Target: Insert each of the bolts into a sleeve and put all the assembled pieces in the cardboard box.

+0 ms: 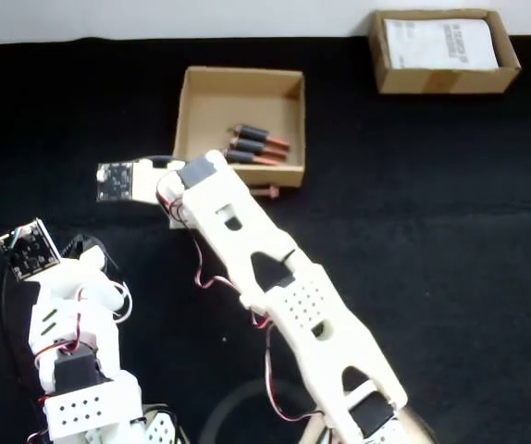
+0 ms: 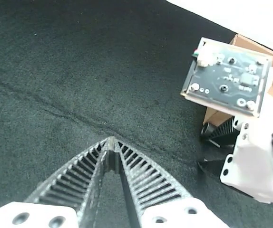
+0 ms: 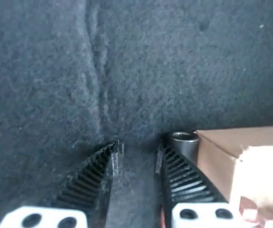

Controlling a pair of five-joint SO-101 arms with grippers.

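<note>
While three assembled pieces (image 1: 258,146) lie side by side in the cardboard box (image 1: 212,97), toward its near wall, one loose bolt (image 1: 267,191) rests on the bench (image 1: 450,231) just outside that wall. A lone sleeve (image 3: 184,139), its open end showing, sits on the black cloth. It is tucked between the box's corner and one fingertip of the right hand (image 3: 136,151). That hand is narrowly parted, with only cloth in the gap. The right arm stretches across the bench to the box's near left corner. The left hand (image 2: 112,142) sits at the near left of the bench, apart from the box, pinched closed on nothing. A second box (image 1: 437,81) holding white paper stands at the far right.
</note>
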